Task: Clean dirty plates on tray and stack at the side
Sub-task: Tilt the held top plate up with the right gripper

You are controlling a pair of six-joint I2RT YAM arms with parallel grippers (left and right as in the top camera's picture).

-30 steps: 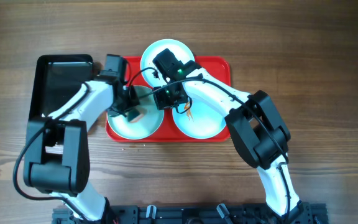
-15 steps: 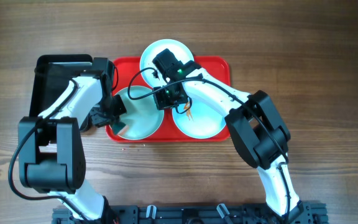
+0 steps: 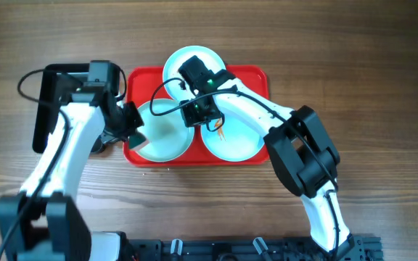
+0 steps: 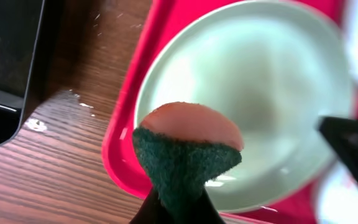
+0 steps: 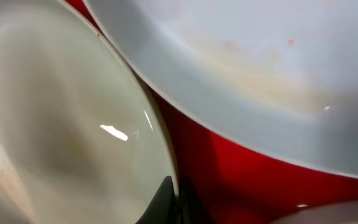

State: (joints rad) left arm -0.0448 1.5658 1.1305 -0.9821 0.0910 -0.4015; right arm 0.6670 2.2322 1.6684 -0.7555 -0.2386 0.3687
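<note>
Green sponge (image 4: 182, 168) clamped in left tool (image 4: 173, 208) over plate (image 4: 272, 81); right tool (image 3: 197, 114) pinches its rim.

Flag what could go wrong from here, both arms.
1. The left gripper holds the sponge near the tray's left rim. Wet-looking marks show on the table beside it, so drips may spread.
2. The right gripper sits at the left plate's rim, close to the right plate. Tilting it could knock that one.
3. The right plate has an orange smear. Stacking it uncleaned would soil the pile.
</note>
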